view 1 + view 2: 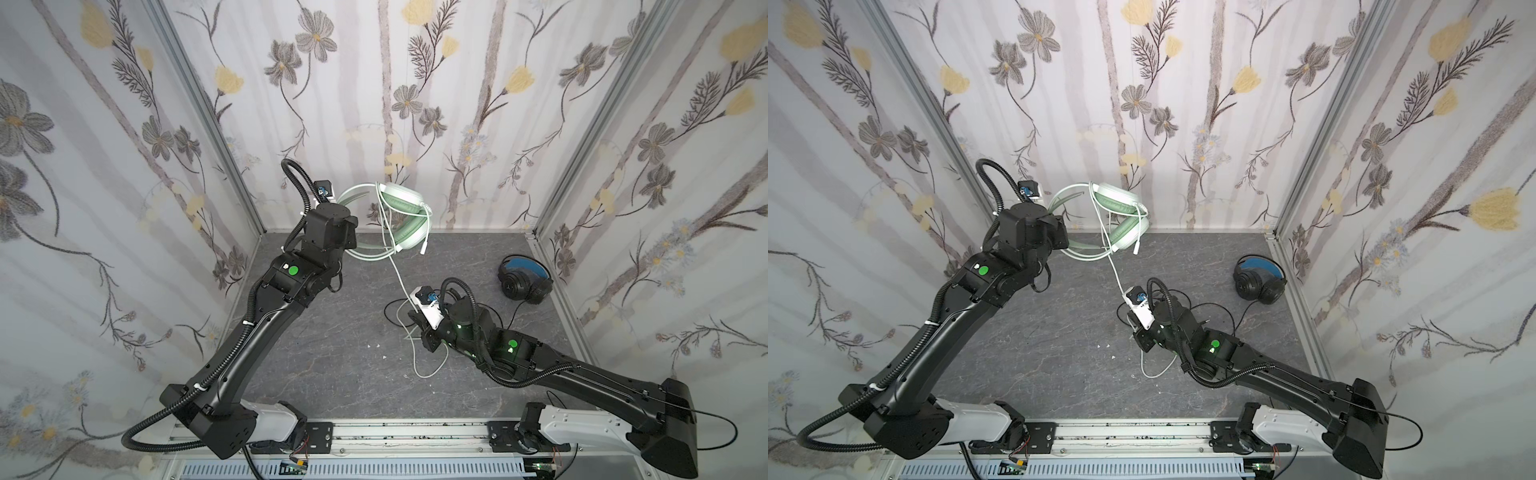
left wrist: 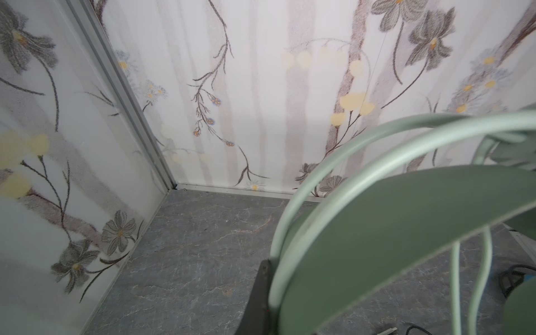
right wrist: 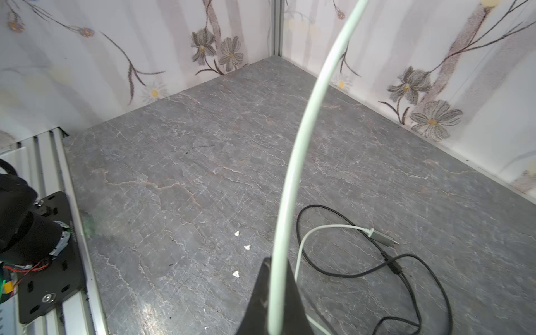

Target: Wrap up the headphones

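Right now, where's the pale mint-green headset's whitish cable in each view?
Top view: whitish cable slants through centre.
Top view: cable at centre too.
Left wrist: cable hangs behind green headband.
Right wrist: cable arcs up from right gripper.
Shared landmark: grey marbled tabletop.

The surface (image 1: pixel 332 374) is dark grey with thin pale veins, like marble. The black headphones (image 1: pixel 524 281) lie on it near the right wall. Their black cable (image 3: pixel 395 268) makes loose loops on it, and the plug end of a pale cable (image 3: pixel 333 226) lies among them. Three small white crumbs (image 3: pixel 247 247) lie nearby.
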You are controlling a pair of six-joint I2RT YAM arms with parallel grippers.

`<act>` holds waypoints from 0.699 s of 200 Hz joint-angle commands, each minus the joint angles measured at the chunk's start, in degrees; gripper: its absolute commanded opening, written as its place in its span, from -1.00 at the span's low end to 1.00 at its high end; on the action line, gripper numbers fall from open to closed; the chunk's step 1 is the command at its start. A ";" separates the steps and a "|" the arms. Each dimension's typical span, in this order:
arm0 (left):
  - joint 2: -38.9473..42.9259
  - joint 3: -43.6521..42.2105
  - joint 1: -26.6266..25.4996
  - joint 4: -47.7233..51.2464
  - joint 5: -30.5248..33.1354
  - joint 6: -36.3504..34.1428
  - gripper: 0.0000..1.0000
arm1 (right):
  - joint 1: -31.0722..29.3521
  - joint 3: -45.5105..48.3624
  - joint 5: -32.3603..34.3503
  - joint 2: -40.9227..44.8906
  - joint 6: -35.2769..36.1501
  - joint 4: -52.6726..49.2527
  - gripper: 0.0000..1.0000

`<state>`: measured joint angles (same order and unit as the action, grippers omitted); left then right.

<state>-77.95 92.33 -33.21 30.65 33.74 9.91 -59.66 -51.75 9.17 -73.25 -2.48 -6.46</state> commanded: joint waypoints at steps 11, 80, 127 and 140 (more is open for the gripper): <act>-0.60 -5.15 0.19 -7.90 7.47 -1.53 -1.00 | -2.08 -5.64 4.93 -1.49 2.83 -6.21 -1.00; -1.34 -13.44 -0.77 -10.76 6.25 -11.74 -1.00 | -5.22 -23.13 16.28 -9.09 11.37 -20.26 -1.00; 0.82 -13.82 -2.98 -6.83 2.61 -23.57 -1.00 | -6.16 -31.15 23.64 -13.93 19.86 -23.81 -1.00; 1.99 -14.31 -3.21 -5.47 1.73 -25.82 -1.00 | -6.12 -33.35 25.20 -15.08 21.65 -24.22 -1.00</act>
<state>-77.91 78.56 -35.99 26.61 36.82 -9.43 -65.67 -81.78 28.86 -86.70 13.37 -30.20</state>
